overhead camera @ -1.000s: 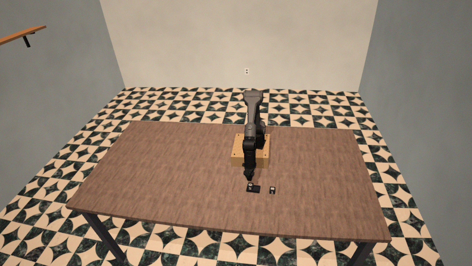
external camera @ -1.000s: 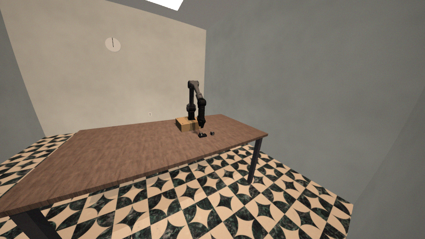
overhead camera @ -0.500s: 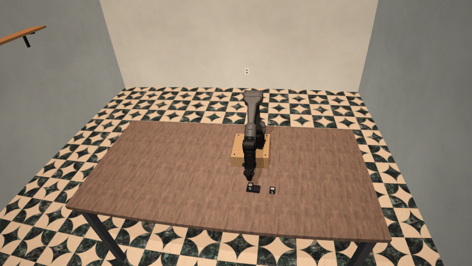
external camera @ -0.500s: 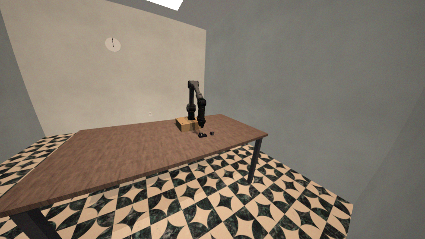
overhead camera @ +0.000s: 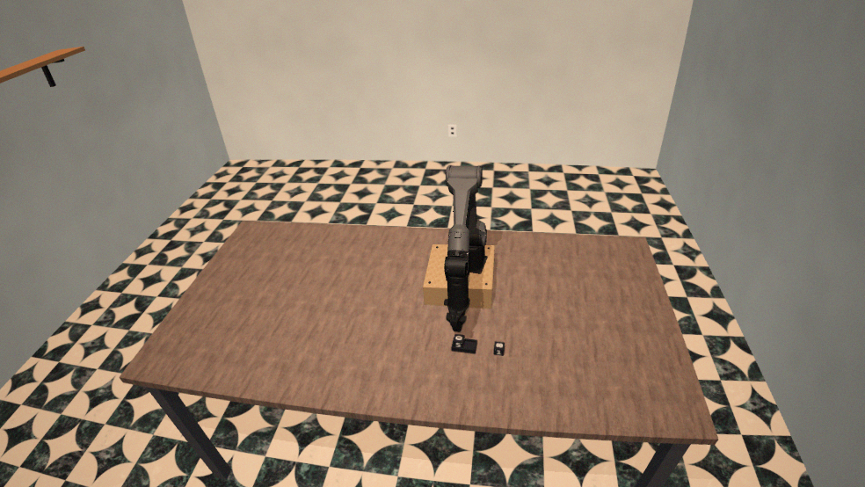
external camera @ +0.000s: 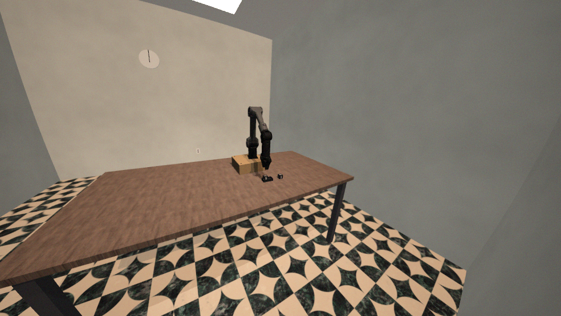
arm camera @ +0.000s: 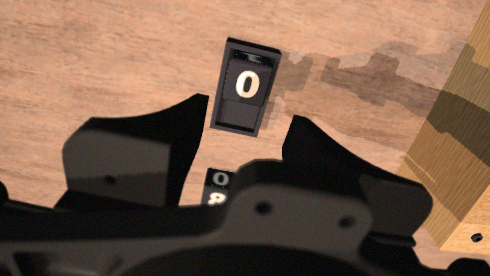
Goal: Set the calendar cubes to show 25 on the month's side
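Note:
A small black tray (overhead camera: 470, 347) (external camera: 269, 180) (arm camera: 219, 95) lies flat on the table in front of the arm's base. One black cube (overhead camera: 458, 339) (external camera: 265, 177) (arm camera: 247, 82) stands in one half of the tray with a white 0 on top. The tray's other half is bare. The second cube (overhead camera: 499, 347) (external camera: 280, 176) (arm camera: 220, 179) stands on the table beside the tray; the wrist view shows an 8 on top and a 0 on its side, partly hidden by my gripper. My gripper (overhead camera: 454, 326) (external camera: 265, 166) (arm camera: 247, 122) is open and empty, hanging a little above the tray.
The arm stands on a light wooden block (overhead camera: 435, 284) (external camera: 241, 165) (arm camera: 460, 150) just behind the tray. The brown table (overhead camera: 302, 302) reaches far to both sides. A shelf (overhead camera: 36, 63) hangs on the left wall.

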